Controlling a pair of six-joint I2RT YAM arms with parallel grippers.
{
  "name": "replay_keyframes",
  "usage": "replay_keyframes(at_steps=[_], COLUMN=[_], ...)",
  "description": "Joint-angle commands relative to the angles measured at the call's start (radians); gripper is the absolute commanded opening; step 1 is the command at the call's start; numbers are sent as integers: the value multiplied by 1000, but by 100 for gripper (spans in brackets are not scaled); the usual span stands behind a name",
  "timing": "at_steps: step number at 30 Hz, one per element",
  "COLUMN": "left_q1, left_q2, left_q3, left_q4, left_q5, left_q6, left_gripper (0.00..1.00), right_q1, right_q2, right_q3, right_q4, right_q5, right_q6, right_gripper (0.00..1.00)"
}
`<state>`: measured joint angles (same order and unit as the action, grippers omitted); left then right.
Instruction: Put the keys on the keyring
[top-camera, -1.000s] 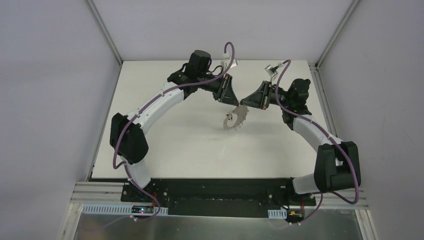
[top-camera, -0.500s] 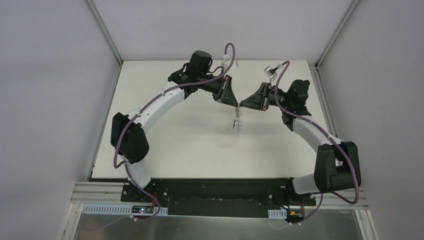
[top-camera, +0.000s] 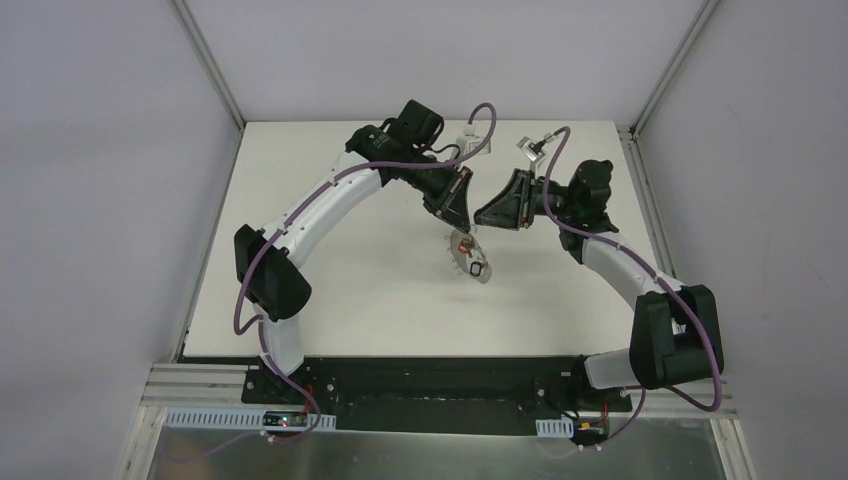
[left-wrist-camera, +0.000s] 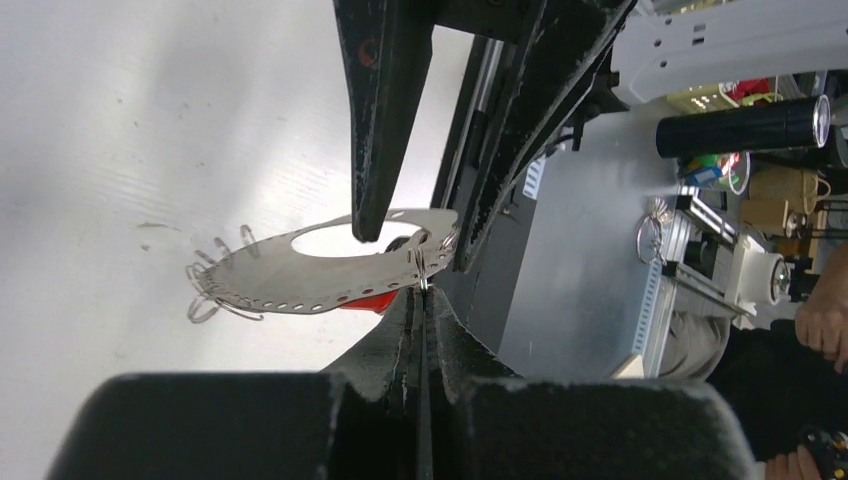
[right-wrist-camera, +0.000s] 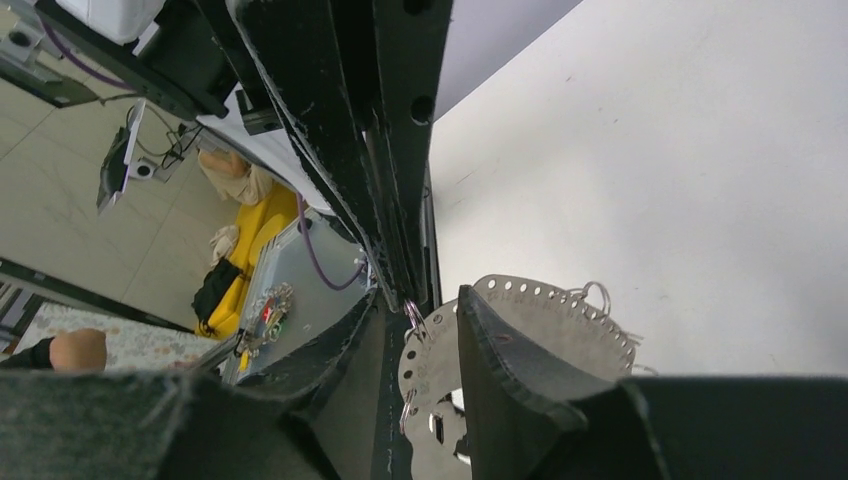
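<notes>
1. Left gripper (top-camera: 462, 226), just above the centre of the overhead view: its jaws are pressed together on the upper edge of the keyring. The left wrist view shows the two fingers closed flat against each other at the band's rim.
2. Keyring (top-camera: 472, 262), a flat grey oval band with a row of small holes: it hangs below the left gripper, over the white table (top-camera: 330, 270), at the centre of the overhead view.
3. Wire loops (left-wrist-camera: 215, 290): they fan out from the left end of the band in the left wrist view.
4. Red-headed key (top-camera: 462, 245): it lies against the upper part of the band. In the left wrist view the red head peeks out under the band's lower edge, just beside the left fingertips.
5. Dark tag (top-camera: 477, 268): it lies lower on the band, near its middle. Whether either key is threaded on a loop cannot be told.
6. Right gripper (top-camera: 480, 216), immediately right of the left one: its jaws stand partly apart, holding nothing. In the left wrist view its dark fingers come down from the top of the frame. One tip sits over the oval opening and the other at the outer rim. Whether they touch the band cannot be told.
</notes>
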<state>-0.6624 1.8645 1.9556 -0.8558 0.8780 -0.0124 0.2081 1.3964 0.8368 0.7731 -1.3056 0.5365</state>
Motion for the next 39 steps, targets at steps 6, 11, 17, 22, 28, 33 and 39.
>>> replay_keyframes(at_steps=[6,11,17,22,28,33,39], left_q1=[-12,-11,-9,-9,3,30,37], left_q2=[-12,-20,-36,-32,-44,-102,-142], left_q3=[28,10,-17,-19,-50,-140,-256], left_q4=[-22,-5,21,21,36,147,278], left_q5=[57,65,71,69,56,43,81], left_q6=[22,25,28,33,62,67,162], left_gripper=[0,0,0,0,1,20,47], right_q1=[51,56,56,57,53,35,34], right_q2=[-33,-38,-45,-46,-52,-65,-66], right_q3=[51,55,65,75,85,87,97], right_q4=[-114,-141,-215,-224,-227,-247,-247], right_q5=[-77,-95,-102,-104,-94,-92,-99], right_q6=[-154,-173,-228,-225,-216,-225,-191], right_gripper=[33,28,19,0,0,0,0])
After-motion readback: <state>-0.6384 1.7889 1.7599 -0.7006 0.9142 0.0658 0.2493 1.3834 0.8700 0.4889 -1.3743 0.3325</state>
